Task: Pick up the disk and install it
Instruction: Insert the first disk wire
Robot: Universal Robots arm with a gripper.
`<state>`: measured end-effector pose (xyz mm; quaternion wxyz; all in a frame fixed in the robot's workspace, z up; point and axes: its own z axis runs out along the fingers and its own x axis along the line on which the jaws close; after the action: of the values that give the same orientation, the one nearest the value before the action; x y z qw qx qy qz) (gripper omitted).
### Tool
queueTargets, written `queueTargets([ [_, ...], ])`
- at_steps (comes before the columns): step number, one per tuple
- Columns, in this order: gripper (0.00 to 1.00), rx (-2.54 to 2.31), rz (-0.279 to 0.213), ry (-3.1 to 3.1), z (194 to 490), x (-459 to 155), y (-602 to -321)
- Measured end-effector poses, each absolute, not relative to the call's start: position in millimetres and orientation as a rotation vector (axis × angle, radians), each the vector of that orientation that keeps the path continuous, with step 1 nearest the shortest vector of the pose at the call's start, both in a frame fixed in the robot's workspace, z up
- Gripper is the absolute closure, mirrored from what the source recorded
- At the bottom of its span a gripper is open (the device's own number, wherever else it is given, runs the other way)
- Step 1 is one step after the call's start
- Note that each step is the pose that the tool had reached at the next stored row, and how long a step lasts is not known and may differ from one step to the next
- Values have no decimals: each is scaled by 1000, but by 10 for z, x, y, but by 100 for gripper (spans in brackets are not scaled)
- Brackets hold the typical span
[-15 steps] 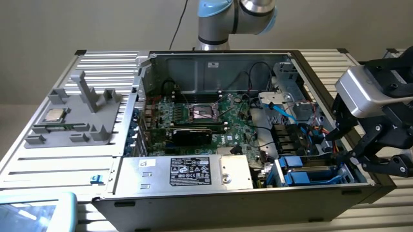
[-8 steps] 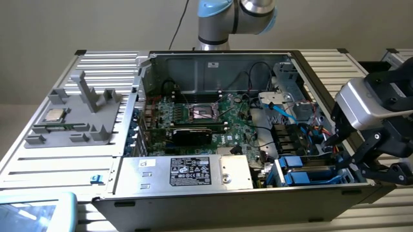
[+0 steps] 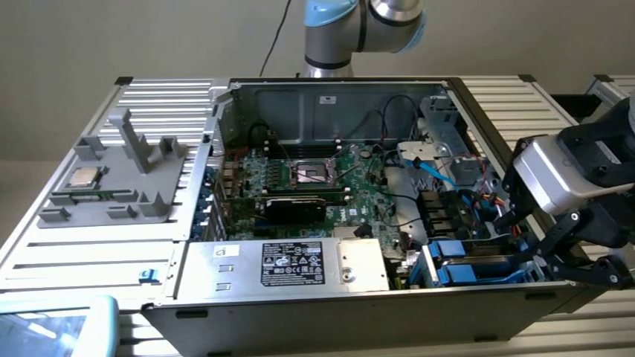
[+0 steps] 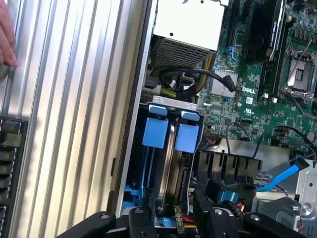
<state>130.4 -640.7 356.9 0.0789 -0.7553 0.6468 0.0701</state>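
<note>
The disk stands edge-on in the drive bay at the corner of the open computer case, its blue carrier tabs at the end farthest from my fingers. In the exterior view the disk sits in the bay at the case's near corner on that view's right. My gripper hangs just beyond that corner, over the case's side wall. In the wrist view my gripper is open above the bay, one black finger on each side of the disk's line, nothing held.
The motherboard fills the case floor, with a silver power supply box at the near wall. Blue and black cables lie beside the bay. A grey fixture holds a CPU chip on the ribbed table. A hand rests on the table.
</note>
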Motion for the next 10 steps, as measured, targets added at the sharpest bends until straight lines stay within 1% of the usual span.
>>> queueTargets([
  [4, 56, -2260, 217, 1927, 3532, 1304, -6408],
  [10, 56, -2261, 243, 1895, 3492, 1309, -6422],
])
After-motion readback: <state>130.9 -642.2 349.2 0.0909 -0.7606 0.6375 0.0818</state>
